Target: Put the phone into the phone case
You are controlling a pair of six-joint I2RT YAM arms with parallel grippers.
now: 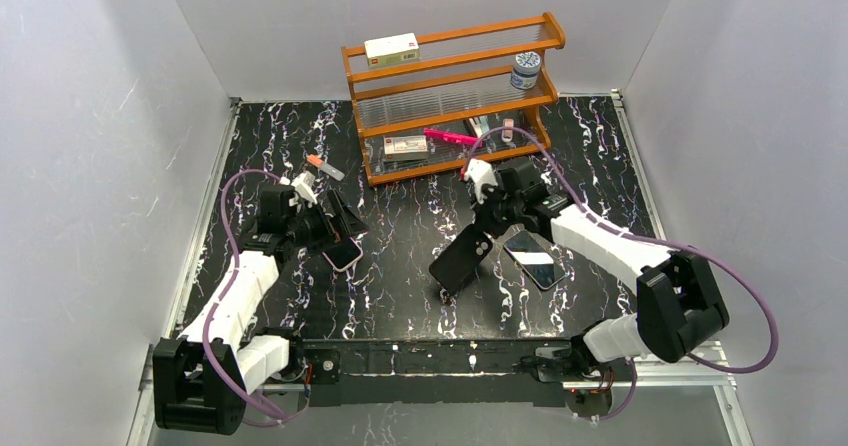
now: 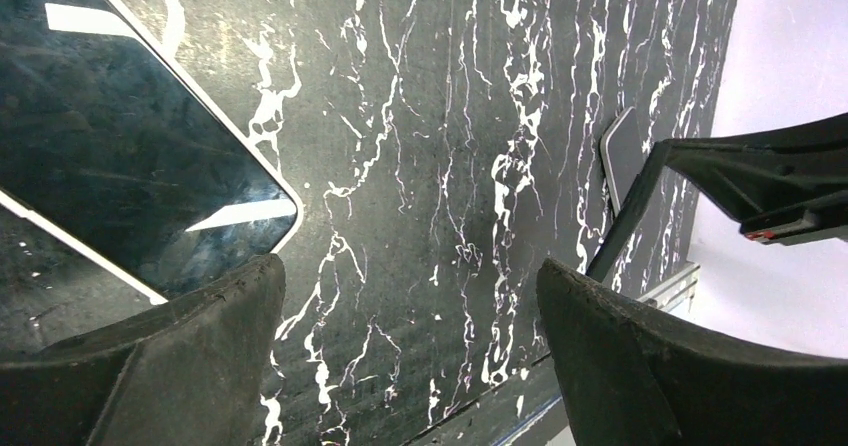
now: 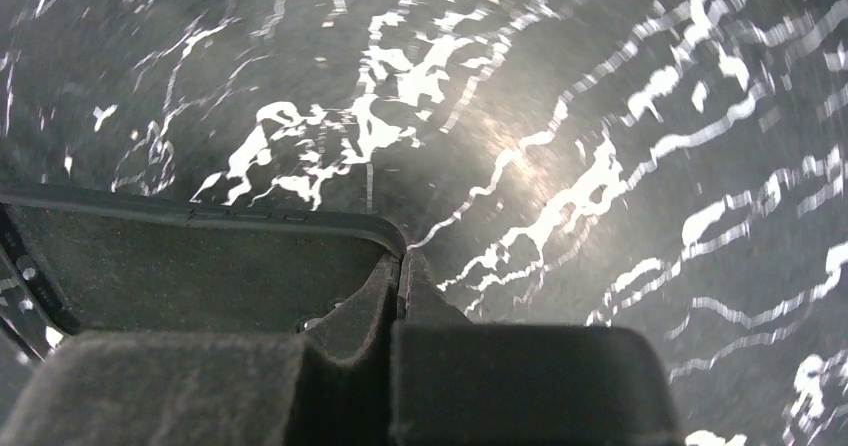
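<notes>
My right gripper (image 1: 487,228) is shut on the top edge of the matte black phone case (image 1: 460,263), holding it tilted with its lower end at the table; camera holes show near the top. In the right wrist view the fingers (image 3: 403,266) pinch the case's rim (image 3: 200,256). The phone (image 1: 535,259), with a glossy screen and a pale rim, lies flat just right of the case. It shows small in the left wrist view (image 2: 622,151), behind the edge-on case (image 2: 630,216). My left gripper (image 1: 335,224) (image 2: 410,271) is open and empty.
A pink-rimmed slab (image 1: 343,254) with a glossy dark face lies by my left gripper, at the upper left in the left wrist view (image 2: 120,146). A wooden rack (image 1: 450,96) holding boxes and a jar stands at the back. A small orange-tipped item (image 1: 325,167) lies left of it.
</notes>
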